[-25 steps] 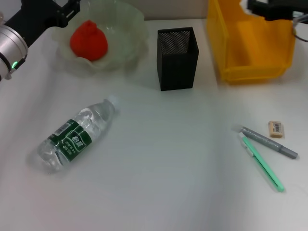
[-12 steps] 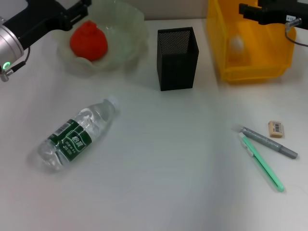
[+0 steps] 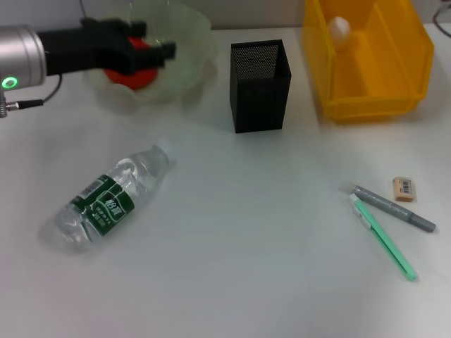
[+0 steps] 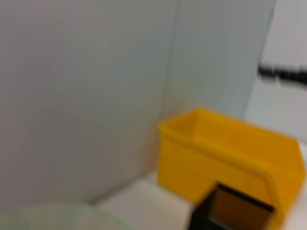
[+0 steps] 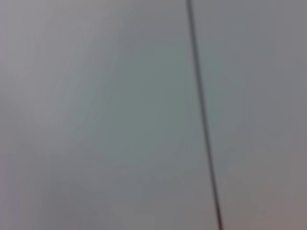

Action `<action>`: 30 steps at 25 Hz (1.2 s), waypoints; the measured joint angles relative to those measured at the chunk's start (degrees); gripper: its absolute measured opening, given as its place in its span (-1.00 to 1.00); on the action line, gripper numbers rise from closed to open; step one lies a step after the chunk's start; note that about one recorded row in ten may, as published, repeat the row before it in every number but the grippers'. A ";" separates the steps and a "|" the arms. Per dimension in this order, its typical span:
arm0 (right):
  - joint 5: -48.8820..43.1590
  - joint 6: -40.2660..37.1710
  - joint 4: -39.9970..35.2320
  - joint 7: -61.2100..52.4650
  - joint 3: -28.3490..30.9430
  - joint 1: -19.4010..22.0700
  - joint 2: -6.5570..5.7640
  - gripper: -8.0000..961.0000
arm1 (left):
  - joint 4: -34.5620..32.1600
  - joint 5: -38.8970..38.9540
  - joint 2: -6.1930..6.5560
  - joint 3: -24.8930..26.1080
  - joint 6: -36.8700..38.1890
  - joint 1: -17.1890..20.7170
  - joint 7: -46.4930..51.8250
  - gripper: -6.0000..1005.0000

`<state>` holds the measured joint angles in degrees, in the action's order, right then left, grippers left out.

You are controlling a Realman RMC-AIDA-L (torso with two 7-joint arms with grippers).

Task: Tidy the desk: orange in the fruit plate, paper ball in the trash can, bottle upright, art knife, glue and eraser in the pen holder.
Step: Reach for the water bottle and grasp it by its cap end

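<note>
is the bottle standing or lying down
Lying down: the bottle rests on its side on the table, its white cap toward the pen holder.

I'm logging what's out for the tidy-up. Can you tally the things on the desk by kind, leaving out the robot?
Containers: 3 (fruit plate, pen holder, trash can)
Fruit: 1 (orange, in the fruit plate)
Paper: 1 (paper ball, in the trash can)
Drinks: 1 (bottle, lying down)
Stationery: 3 (eraser, grey pen-like tool, green pen-like tool)
Total: 9

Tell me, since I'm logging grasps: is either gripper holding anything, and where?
Cannot be told: the left gripper is over the orange; the right is out of view.
</note>
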<state>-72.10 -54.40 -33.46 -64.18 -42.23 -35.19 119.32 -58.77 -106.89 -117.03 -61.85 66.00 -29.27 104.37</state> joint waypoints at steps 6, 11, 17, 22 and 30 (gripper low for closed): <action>5.63 -2.29 2.54 4.89 0.24 1.16 -0.18 0.29 | -5.10 -20.40 -1.49 -6.70 6.14 -4.73 18.60 0.38; 5.86 -3.50 4.13 5.00 0.20 2.01 -0.18 0.29 | -5.28 -30.21 -1.70 -14.11 4.69 -7.14 27.66 0.38; 5.97 -4.38 6.00 5.03 0.19 2.53 -0.09 0.29 | -5.50 -39.53 -1.91 -18.13 4.10 -8.50 33.69 0.38; 6.13 -5.12 6.69 5.05 0.22 2.77 -0.06 0.29 | -5.50 -40.29 -1.92 -18.26 4.52 -8.66 33.97 0.38; 6.47 -5.82 7.41 5.10 0.24 3.07 0.03 0.29 | -3.55 -40.26 -2.08 -19.22 4.40 -9.05 34.52 0.37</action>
<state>-65.63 -60.22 -26.05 -59.08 -41.99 -32.13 119.36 -62.33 -147.15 -119.11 -81.07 70.40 -38.32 138.89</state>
